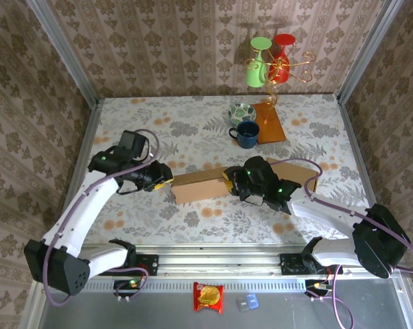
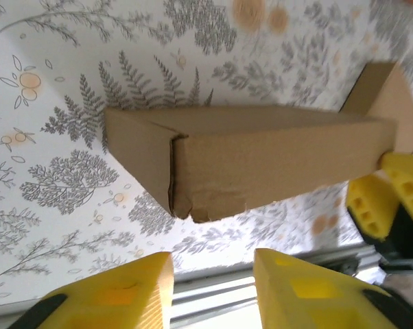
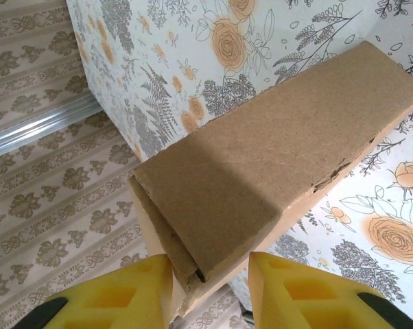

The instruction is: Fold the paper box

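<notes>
I see the paper box (image 1: 199, 185) folded into a long tube, raised above the middle of the surface (image 1: 158, 116), parallel to its near edge. The right gripper (image 3: 210, 264) reaches in low, jaws closing on the box near its middle. The left gripper (image 2: 210, 264) sits just off the left end, jaws apart, holding nothing. I can see inside the blue mug (image 1: 246, 133) toward the far edge.

Brown box (image 1: 199, 186), floral-print table (image 1: 193, 123)

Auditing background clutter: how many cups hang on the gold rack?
2. A green cup hangs on the left of the gold rack, a red cup on its right. Another could be hidden behind them.
</notes>
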Controlling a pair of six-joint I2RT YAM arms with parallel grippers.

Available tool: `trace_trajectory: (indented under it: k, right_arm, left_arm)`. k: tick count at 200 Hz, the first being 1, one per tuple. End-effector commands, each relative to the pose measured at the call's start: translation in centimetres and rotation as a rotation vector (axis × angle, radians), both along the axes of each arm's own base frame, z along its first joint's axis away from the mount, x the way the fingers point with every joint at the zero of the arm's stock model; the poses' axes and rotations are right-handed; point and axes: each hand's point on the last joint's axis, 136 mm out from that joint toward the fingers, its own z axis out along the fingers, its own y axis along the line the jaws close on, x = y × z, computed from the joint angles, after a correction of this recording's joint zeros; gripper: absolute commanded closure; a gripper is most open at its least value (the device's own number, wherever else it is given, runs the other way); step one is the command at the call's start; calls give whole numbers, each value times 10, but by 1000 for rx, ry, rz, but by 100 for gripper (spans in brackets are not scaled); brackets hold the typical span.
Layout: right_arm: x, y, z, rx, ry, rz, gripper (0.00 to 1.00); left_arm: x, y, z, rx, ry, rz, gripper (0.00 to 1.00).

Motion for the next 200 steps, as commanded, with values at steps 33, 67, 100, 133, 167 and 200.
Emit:
trace_trajectory:
  k: [33,67,100,133,167,200]
  right_arm:
    - [-22,-18,-48,-111,159,-7,66]
    - [-23,-19,-51,-114,172,-8,67]
    - [-24,-19,-55,-117,184,-7,68]
    - [-27,-21,-59,-126,207,-6,69]
    - [-34,-24,-65,-137,241,-4,70]
    - [-35,-25,-63,-133,245,-3,70]
  left_arm:
    - [14,-6,-20,-115,81,137,59]
    - [14,-1,-35,-103,97,149,63]
    - [10,-1,-48,-97,118,143,69]
    - [5,1,-57,-91,131,137,74]
    - [0,2,-68,-77,145,121,80]
    - [-1,1,-72,-76,129,93,84]
